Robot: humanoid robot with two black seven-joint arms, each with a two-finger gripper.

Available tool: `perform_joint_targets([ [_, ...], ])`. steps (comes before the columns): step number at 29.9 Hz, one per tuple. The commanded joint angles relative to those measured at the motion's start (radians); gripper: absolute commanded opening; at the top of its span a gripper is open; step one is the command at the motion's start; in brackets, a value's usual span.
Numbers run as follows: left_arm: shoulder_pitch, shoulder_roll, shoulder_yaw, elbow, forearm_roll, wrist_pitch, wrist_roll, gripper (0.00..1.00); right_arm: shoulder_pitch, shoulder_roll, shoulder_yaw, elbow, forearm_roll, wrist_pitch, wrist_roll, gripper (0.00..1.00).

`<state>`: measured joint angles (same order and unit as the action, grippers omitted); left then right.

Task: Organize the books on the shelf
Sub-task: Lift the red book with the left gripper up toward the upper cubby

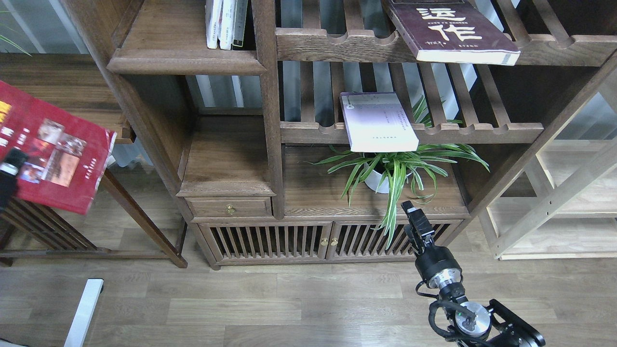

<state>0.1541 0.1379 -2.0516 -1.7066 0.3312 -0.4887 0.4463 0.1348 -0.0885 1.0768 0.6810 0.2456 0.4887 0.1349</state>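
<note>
left pincer is gripping the bright red paperback, probably heading for the dark-brown wooden shelf; right pincer, can't tell.

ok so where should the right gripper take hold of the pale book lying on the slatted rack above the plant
Probably by the near edge of the pale book, coming from the front and slightly below. That edge juts out past the notched front rail over the plant, so a finger can go above and below it. The right gripper is already low in front.
</note>
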Motion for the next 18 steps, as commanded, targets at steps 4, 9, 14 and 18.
perform_joint_targets([
  [4, 0.002, -0.015, 0.01, 0.013, -0.053, 0.0, 0.0, 0.02, 0.0, -0.002, 0.002, 0.002, 0.003, 0.0, 0.0, 1.0],
  [9, 0.001, -0.008, 0.021, 0.008, -0.064, 0.0, 0.029, 0.01, 0.002, -0.002, 0.002, 0.003, 0.004, 0.0, 0.0, 1.0],
  [14, -0.008, 0.003, 0.007, 0.012, -0.063, 0.0, 0.042, 0.01, 0.0, 0.0, 0.002, 0.003, 0.009, 0.0, 0.002, 1.0],
  [18, -0.013, 0.005, 0.005, 0.016, -0.066, 0.0, 0.042, 0.02, 0.002, 0.0, 0.002, 0.005, 0.009, 0.0, 0.002, 1.0],
])
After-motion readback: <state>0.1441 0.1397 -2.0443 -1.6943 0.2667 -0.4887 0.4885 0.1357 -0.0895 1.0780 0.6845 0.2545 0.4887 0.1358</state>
